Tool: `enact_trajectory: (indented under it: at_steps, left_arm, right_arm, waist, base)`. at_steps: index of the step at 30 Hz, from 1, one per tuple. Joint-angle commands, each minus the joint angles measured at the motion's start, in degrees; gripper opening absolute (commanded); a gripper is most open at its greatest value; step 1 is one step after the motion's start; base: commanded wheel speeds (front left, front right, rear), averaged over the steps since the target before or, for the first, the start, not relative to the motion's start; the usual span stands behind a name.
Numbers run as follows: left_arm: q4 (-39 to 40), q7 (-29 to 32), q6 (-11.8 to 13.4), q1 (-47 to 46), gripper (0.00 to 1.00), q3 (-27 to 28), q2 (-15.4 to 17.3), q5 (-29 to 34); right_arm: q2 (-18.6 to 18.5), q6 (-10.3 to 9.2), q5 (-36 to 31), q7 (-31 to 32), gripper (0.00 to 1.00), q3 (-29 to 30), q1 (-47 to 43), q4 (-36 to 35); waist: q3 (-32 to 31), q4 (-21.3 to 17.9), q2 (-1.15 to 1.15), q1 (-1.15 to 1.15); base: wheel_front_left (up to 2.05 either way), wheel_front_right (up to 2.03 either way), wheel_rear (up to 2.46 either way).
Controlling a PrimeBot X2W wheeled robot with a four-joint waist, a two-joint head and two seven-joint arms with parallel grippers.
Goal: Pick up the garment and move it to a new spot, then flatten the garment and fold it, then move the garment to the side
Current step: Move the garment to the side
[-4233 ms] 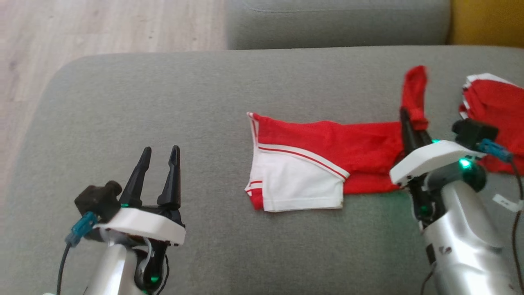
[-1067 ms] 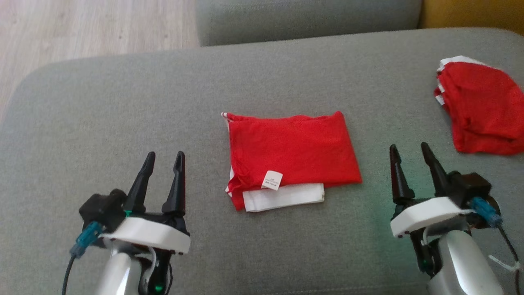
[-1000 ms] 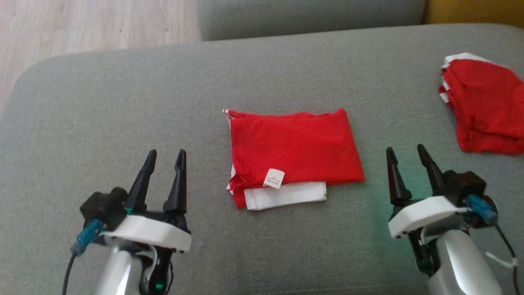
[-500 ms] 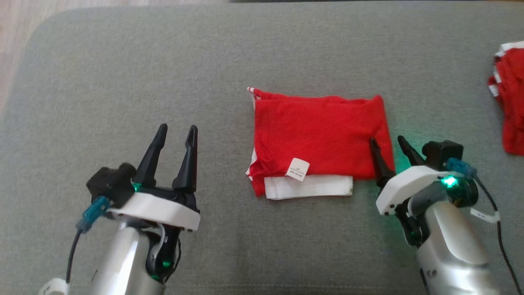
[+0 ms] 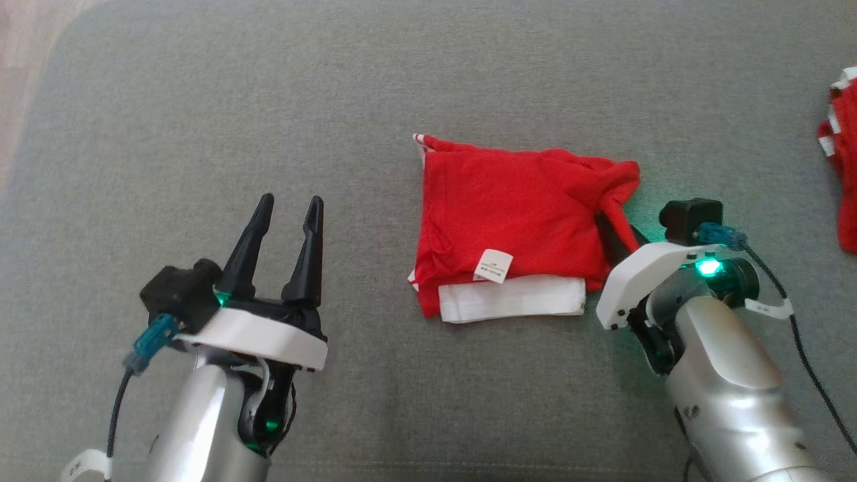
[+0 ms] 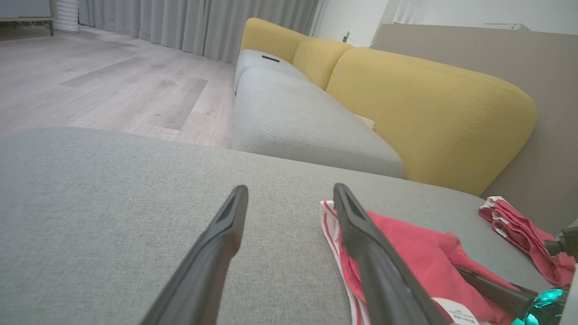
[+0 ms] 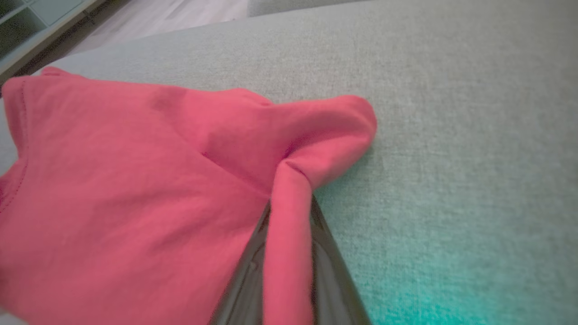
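The folded red garment [image 5: 509,214] with a white band and a small label lies on the grey cushion [image 5: 201,100], mid-right in the head view. My right gripper [image 5: 612,217] is shut on its right edge, and a ridge of red cloth is pinched between the two dark fingers [image 7: 325,253]. That pinched fold bunches up at the garment's far right corner [image 7: 334,131]. My left gripper [image 5: 291,204] stands open over bare cushion to the left of the garment, holding nothing. From the left wrist, the garment [image 6: 406,234] lies just right of the open left gripper [image 6: 289,192].
A second red and white cloth pile [image 5: 845,194] lies at the cushion's far right edge. Beyond the cushion stand another grey seat [image 6: 293,122] and a yellow backrest [image 6: 429,104]. Wooden floor [image 6: 113,90] lies past the cushion's left side.
The head camera has tilted down. My right gripper went from open beside the garment to shut on its right edge, bunching that corner. The left gripper has moved only a little.
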State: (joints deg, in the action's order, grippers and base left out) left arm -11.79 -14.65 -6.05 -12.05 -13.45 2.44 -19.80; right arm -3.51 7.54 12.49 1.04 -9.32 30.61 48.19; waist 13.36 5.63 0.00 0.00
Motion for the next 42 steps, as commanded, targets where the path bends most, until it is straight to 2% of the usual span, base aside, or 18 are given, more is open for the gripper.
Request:
enact_trajectory:
  at_steps: [1,6,13,24,28,33,38,42]
  left_arm:
    - [1.68,-0.35,0.2,-2.26,1.0,2.15,0.43,0.02]
    - [1.79,-0.35,0.04,-2.02,1.0,2.57,0.43,0.45]
    - [2.95,-0.35,-0.24,-2.52,1.0,1.77,0.43,1.02]
    - [4.7,-0.35,-0.11,-7.77,1.0,-3.5,0.43,1.05]
    - [5.0,-0.35,0.16,-9.29,1.0,-4.61,0.43,1.05]
    - [4.83,-0.35,0.03,-10.45,1.0,-5.37,0.43,1.54]
    - [4.44,-0.35,-0.32,-11.58,1.0,-5.6,0.43,1.81]
    - [4.09,-0.35,-0.59,-11.95,1.0,-5.31,0.43,1.82]
  right_arm:
    - [0.45,-0.05,-0.65,-0.11,0.0,-1.63,-0.58,0.63]
    - [-2.03,-0.05,-4.23,-5.25,0.0,-4.35,1.33,-0.39]
    - [-8.81,-0.05,-9.57,-9.74,0.0,-9.12,3.66,-5.77]
    - [-23.26,-0.05,-8.45,-5.42,0.0,-12.69,8.27,-15.39]
    - [-28.07,-0.05,-8.09,-3.51,0.0,-10.88,10.33,-15.43]
    - [-32.41,-0.05,-9.48,-2.59,0.0,-5.5,12.63,-12.94]
    - [-34.21,-0.05,-11.21,-2.75,0.0,-0.72,13.91,-8.76]
    - [-33.69,-0.05,-12.6,-3.14,0.0,1.66,14.12,-5.81]
  waist:
    - [-0.31,-0.46,0.0,0.0]
    - [-1.57,-2.88,0.0,0.0]
    - [-2.53,-7.69,0.0,0.0]
    - [0.43,-13.58,0.0,0.0]
    - [2.55,-14.15,0.0,0.0]
    - [5.36,-13.91,0.0,0.0]
    - [7.7,-12.81,0.0,0.0]
    - [8.81,-12.03,0.0,0.0]
  base:
    - [0.0,0.0,0.0]
    - [0.0,0.0,0.0]
    - [0.0,0.0,0.0]
    - [0.0,0.0,0.0]
    - [0.0,0.0,0.0]
    - [0.0,0.0,0.0]
    - [0.0,0.0,0.0]
    - [0.0,0.0,0.0]
